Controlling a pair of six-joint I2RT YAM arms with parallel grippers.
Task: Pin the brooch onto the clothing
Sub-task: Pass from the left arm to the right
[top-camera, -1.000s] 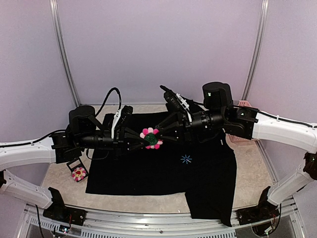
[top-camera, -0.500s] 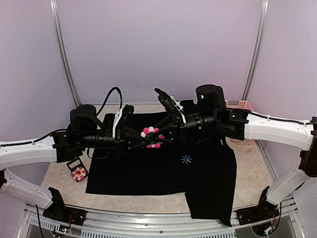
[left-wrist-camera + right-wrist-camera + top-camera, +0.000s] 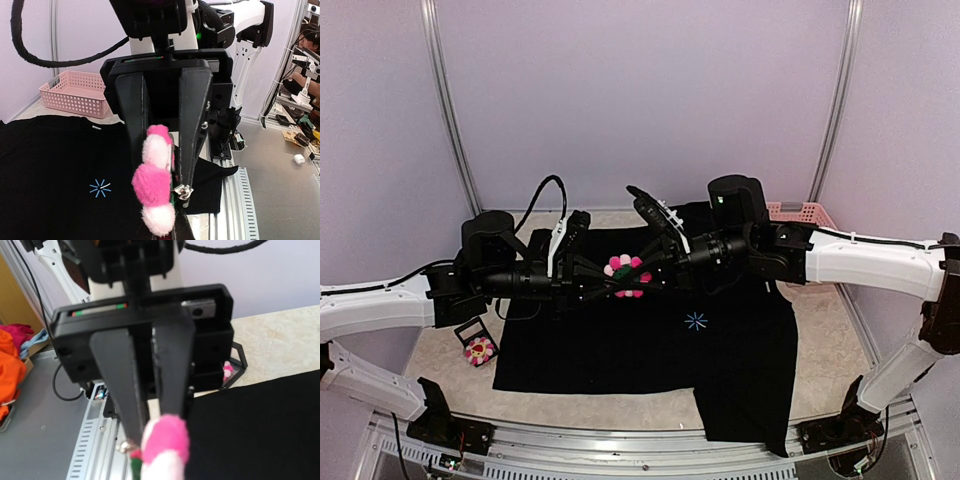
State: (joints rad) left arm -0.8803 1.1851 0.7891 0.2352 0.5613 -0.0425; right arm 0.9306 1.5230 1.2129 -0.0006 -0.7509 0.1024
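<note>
Over the last second the right arm has slid toward the left of the top view, and its right gripper (image 3: 642, 278) has closed in on the plush flower brooch (image 3: 625, 275), which now shows more petal and less green back. That brooch hangs in mid-air at frame centre, above the upper middle of the black T-shirt (image 3: 620, 350) and up-left of its starburst mark (image 3: 696, 321). The left gripper (image 3: 610, 285) pinches it with fingers nearly together. The right fingers (image 3: 192, 125) straddle it narrowly, one tip at the metal clasp (image 3: 183, 190), but I cannot tell whether they are gripping yet. I read this step as working the pin open before going down to the cloth. To do it well I would keep the left arm dead steady, let the right tip work only on the clasp and not the plush, and avoid twisting the flower out of the pinch. The petals hide much of the clasp, and the two grippers sit nose to nose with little room. A second flower brooch (image 3: 478, 349) lies at lower left, just off the shirt, and a pink basket (image 3: 805, 213) stands at upper right; neither is in the way.
</note>
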